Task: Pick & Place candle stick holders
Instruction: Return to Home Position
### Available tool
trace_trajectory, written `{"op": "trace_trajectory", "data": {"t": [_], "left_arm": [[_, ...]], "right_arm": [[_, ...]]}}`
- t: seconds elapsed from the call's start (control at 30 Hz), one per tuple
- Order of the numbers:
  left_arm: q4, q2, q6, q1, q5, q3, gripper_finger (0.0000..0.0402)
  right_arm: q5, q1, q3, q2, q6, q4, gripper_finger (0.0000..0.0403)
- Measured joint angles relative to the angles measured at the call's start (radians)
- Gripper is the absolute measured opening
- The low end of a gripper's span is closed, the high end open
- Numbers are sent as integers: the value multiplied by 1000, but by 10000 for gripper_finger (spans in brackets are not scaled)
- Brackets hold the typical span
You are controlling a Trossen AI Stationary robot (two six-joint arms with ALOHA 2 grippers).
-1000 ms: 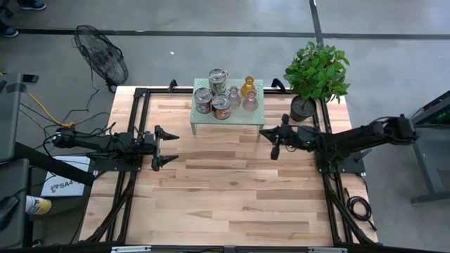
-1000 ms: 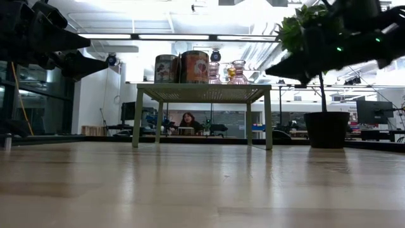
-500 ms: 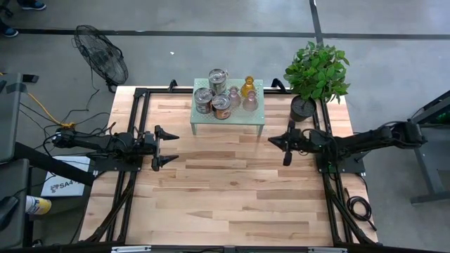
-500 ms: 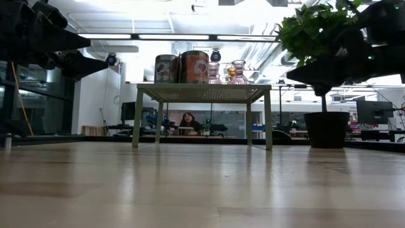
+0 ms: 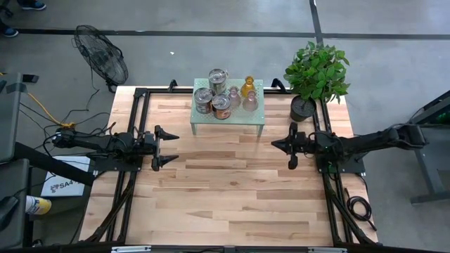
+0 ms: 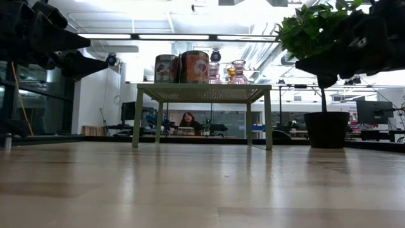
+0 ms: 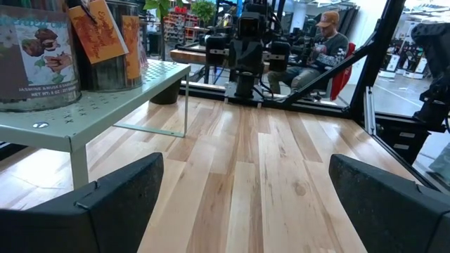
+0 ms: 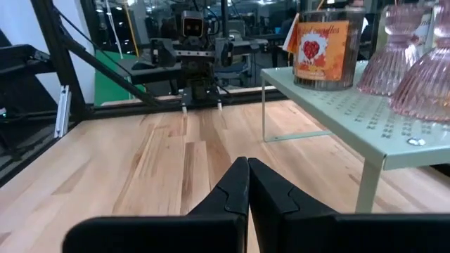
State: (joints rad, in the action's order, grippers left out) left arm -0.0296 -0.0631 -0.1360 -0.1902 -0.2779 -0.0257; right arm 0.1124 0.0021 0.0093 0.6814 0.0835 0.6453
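High view, left to right: left gripper (image 5: 167, 147) spread wide, empty, over table's (image 5: 232, 190) left side; three cans and three candle stick holders (image 5: 221, 105) clustered atop mint-green stand (image 5: 249, 117), far centre; right gripper (image 5: 278, 145) pinched closed, empty, near potted plant (image 5: 316, 67).

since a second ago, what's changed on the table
The right gripper, shut and empty, has drawn back from the green stand toward its own side. The left gripper stays open in place; the cans and candle stick holders on the stand and the plant have not moved.
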Motion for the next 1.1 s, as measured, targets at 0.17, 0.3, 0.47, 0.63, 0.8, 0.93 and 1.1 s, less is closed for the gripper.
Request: {"op": "trace_trajectory", "data": {"t": [0.17, 0.3, 0.47, 0.63, 0.8, 0.93, 1.1], "left_arm": [[0, 0, 0, 0, 0, 0, 399], [0, 0, 0, 0, 0, 0, 399], [0, 0, 0, 0, 0, 0, 399], [0, 0, 0, 0, 0, 0, 399], [0, 0, 0, 0, 0, 0, 399], [0, 0, 0, 0, 0, 0, 399], [0, 0, 0, 0, 0, 0, 399]], "right_arm": [[-19, 0, 0, -130, -10, -125, 0], [-15, 0, 0, -234, -6, -236, 0], [-16, 0, 0, -355, 5, -370, 0], [-36, 0, 0, -456, 5, -500, 0], [-64, 0, 0, -546, -2, -607, 0], [-102, 1, 0, -585, -11, -621, 0], [-123, 1, 0, -591, -13, -628, 0]]}}
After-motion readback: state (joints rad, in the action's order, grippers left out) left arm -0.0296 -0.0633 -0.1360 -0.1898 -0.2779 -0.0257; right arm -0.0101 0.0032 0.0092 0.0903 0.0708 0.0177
